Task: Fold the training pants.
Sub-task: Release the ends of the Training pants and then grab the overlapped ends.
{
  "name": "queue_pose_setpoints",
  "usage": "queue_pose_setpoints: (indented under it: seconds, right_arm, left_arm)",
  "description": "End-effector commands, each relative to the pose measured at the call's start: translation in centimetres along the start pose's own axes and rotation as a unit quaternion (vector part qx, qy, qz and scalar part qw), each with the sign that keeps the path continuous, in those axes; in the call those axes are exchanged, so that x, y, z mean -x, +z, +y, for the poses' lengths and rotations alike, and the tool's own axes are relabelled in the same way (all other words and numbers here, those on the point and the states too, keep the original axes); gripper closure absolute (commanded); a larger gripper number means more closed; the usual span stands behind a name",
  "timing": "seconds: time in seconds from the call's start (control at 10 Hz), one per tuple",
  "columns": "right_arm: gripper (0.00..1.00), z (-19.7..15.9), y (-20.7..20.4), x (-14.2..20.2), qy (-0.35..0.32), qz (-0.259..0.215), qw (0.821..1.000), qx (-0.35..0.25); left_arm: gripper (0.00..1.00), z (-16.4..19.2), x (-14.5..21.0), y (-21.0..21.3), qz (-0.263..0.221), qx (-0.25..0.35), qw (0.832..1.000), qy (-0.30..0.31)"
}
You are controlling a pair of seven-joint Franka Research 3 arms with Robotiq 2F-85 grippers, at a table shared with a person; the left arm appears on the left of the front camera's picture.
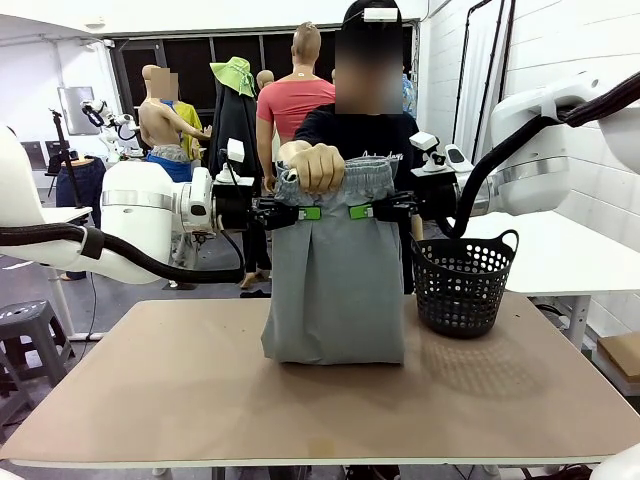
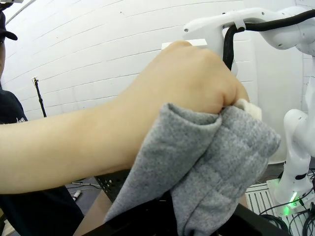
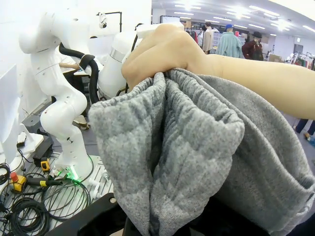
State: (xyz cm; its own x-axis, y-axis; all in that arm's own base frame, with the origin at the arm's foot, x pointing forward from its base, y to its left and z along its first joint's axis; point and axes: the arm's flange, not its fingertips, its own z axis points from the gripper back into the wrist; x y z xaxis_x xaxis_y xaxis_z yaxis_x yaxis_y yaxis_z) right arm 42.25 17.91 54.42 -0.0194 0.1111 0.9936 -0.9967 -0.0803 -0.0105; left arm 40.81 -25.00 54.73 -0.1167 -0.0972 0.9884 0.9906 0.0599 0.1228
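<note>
Grey jersey training pants (image 1: 335, 290) hang upright over the table (image 1: 300, 400), their lower end resting on it. At twelve o'clock a person's hand (image 1: 316, 165) bunches the waistband. At eleven and one, the left gripper (image 1: 308, 212) and right gripper (image 1: 360, 211) are clenched on the cloth. It looks held by the person to me; next comes the opening of both grippers to let go. A black basket (image 1: 463, 285) stands at three o'clock.
</note>
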Motion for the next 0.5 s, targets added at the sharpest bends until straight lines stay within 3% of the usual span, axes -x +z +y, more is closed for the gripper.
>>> queue_pose_setpoints:
  seconds: [0.0,0.4]
  right_arm:
    - [0.80,0.15,0.09,-0.18,-0.018,-0.020,1.000,0.002]
    - [0.02,-0.01,0.22,-0.33,-0.029,-0.017,0.999,0.005]
  left_arm:
    - [0.80,-0.06,0.09,0.19,-0.007,-0.004,1.000,0.003]
    - [0.00,-0.05,0.29,1.12,-0.010,-0.019,1.000,0.007]
